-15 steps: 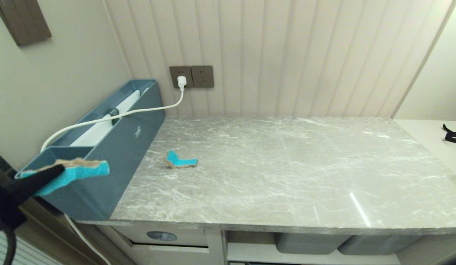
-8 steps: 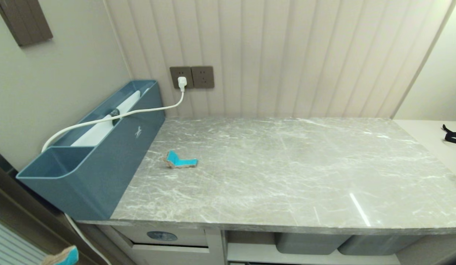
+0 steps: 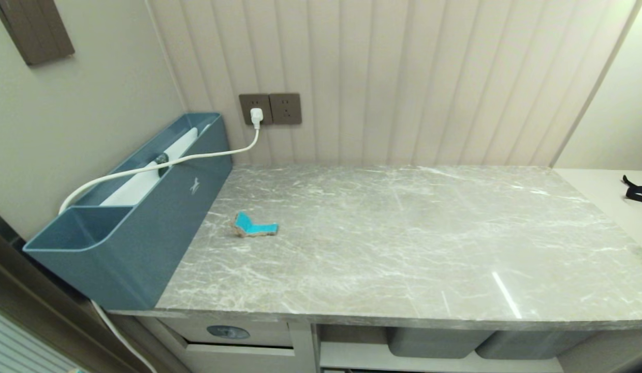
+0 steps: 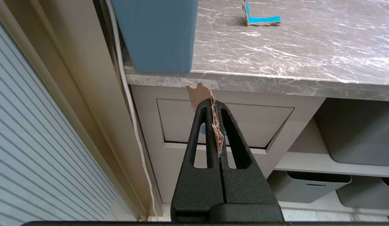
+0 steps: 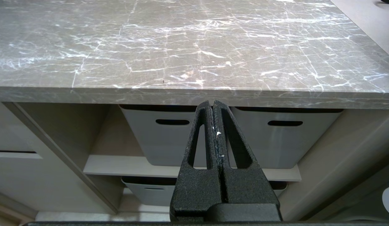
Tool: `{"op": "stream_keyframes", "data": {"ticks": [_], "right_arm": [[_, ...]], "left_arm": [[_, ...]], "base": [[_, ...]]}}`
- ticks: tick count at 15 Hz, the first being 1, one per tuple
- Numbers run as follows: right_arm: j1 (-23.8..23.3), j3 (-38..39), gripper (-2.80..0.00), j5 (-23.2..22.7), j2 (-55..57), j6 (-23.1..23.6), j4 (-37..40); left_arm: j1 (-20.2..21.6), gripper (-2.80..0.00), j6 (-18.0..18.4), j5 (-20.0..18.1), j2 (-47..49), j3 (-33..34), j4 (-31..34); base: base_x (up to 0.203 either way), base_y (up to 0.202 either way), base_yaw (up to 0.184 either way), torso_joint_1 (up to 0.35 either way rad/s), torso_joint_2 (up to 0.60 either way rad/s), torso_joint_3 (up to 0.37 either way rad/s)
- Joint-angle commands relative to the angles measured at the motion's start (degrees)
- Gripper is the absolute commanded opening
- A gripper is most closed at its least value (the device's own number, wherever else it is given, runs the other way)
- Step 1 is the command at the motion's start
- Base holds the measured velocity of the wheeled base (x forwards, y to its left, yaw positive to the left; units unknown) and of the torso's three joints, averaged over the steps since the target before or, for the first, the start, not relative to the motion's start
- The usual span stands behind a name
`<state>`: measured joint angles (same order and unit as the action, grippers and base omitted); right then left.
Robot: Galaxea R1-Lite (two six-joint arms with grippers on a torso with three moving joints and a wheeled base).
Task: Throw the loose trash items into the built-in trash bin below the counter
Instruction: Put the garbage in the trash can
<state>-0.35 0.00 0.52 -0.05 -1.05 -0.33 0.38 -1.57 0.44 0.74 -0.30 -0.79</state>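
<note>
While my left gripper (image 4: 213, 105) pinches a torn cardboard scrap (image 4: 203, 95) edge-on between clenched jaws, higher than the trash-bin flap (image 4: 263, 124) under the counter (image 4: 276, 62), the second turquoise scrap (image 3: 254, 226) lies on the marble beside the teal box (image 3: 145, 228). My right gripper (image 5: 212, 105) hangs clenched, empty, facing grey tubs (image 5: 163, 138).

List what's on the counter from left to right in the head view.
Teal-blue box → turquoise cardboard scrap → bare marble counter → black strap on the beige surface at far right.
</note>
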Motion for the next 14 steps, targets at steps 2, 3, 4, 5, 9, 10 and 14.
{"op": "stream_keyframes", "data": {"ticks": [2,3,4,5,9,10,14], "right_arm": [[0.0,0.1,-2.80,0.0,0.1,0.0,0.0],[0.0,0.1,-2.80,0.0,0.0,0.0,0.0],[0.0,0.1,-2.80,0.0,0.0,0.0,0.0],[0.0,0.1,-2.80,0.0,0.0,0.0,0.0],[0.0,0.1,-2.80,0.0,0.1,0.0,0.0],[0.0,0.1,-2.80,0.0,0.1,0.0,0.0],[0.0,0.1,-2.80,0.0,0.0,0.0,0.0]], "left_arm": [[0.1,-2.80,-0.1,0.1,-0.6,0.4,0.0],[0.0,-2.80,-0.5,0.1,-0.6,0.4,0.0],[0.0,-2.80,-0.7,0.1,-0.6,0.4,0.0],[0.0,-2.80,-0.6,0.1,-0.6,0.4,0.0],[0.0,-2.80,-0.7,0.1,-0.6,0.5,0.0],[0.0,-2.80,-0.8,0.1,-0.6,0.5,0.0],[0.0,-2.80,-1.0,-0.4,-0.6,0.4,0.1]], "base": [[0.000,0.000,0.000,0.000,0.00,0.000],[0.000,0.000,0.000,0.000,0.00,0.000],[0.000,0.000,0.000,0.000,0.00,0.000],[0.000,0.000,0.000,0.000,0.00,0.000],[0.000,0.000,0.000,0.000,0.00,0.000],[0.000,0.000,0.000,-0.013,0.04,0.025],[0.000,0.000,0.000,-0.146,0.33,0.172]]}}
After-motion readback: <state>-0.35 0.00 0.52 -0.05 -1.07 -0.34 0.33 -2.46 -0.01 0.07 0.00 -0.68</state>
